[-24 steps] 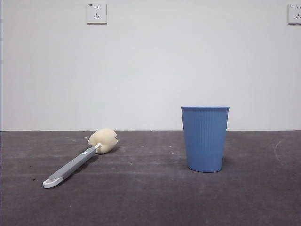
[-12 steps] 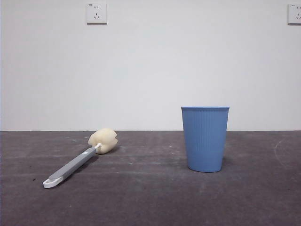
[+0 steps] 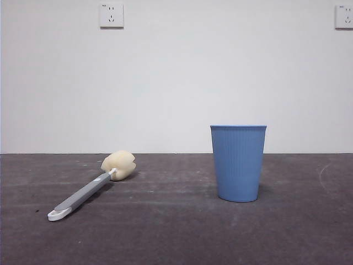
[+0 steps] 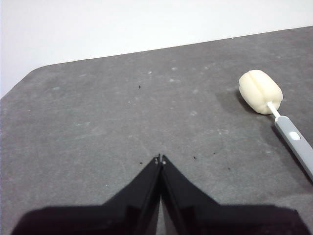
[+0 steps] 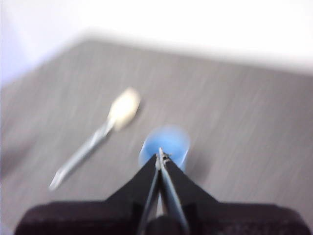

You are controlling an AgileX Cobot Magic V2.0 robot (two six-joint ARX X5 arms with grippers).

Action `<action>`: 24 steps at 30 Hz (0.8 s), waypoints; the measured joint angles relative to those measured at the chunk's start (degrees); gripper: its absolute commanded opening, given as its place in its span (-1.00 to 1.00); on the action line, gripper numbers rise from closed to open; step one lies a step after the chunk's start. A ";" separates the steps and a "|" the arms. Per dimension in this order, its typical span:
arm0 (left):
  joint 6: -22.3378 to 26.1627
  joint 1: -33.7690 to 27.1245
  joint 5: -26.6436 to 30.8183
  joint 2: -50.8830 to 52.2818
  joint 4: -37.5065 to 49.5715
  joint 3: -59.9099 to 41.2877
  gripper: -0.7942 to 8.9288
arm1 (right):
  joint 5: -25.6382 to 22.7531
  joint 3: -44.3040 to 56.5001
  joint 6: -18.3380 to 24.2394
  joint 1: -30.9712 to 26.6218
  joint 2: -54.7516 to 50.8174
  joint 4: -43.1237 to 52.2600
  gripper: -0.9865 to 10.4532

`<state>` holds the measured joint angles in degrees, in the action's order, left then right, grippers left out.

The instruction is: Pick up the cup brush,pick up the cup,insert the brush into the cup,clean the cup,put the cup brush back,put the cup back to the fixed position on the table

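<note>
The cup brush (image 3: 88,189) lies flat on the table (image 3: 176,232) at the left, cream sponge head toward the wall, white looped tip toward me. The blue ribbed cup (image 3: 238,163) stands upright at the right. No gripper shows in the front view. In the left wrist view my left gripper (image 4: 160,160) is shut and empty above the table, with the brush (image 4: 274,105) off to one side. The right wrist view is blurred: my right gripper (image 5: 160,155) is shut and empty high above the cup (image 5: 165,147), and the brush (image 5: 105,129) lies beside the cup.
A white wall stands behind the table, with a socket (image 3: 111,15) high at the left and another (image 3: 343,16) high at the right. The table's rounded corner (image 4: 34,73) shows in the left wrist view.
The whole front picture has shifted a few pixels to the left. The brush and the cup keep their places relative to each other.
</note>
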<state>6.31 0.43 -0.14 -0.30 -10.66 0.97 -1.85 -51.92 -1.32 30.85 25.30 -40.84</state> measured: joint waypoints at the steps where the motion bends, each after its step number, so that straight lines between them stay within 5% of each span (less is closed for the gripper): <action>1: 0.00 0.00 0.00 0.00 0.00 0.00 -0.84 | -0.96 1.11 1.79 -0.96 -1.86 3.48 -0.83; 9: -0.02 0.00 0.00 0.00 0.00 0.00 -0.84 | -1.92 17.79 8.20 -7.98 -13.05 23.80 -0.82; 16: 0.00 0.00 0.00 0.00 0.00 0.00 -0.84 | -2.78 37.03 5.75 -14.05 -19.34 35.74 -0.82; 24: 0.00 0.00 0.00 0.00 0.00 0.00 -0.84 | -2.84 45.92 3.80 -20.06 -22.27 38.84 -0.83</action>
<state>6.31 0.43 -0.14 -0.30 -10.66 0.97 -4.69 -6.00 2.48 10.79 3.03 -2.00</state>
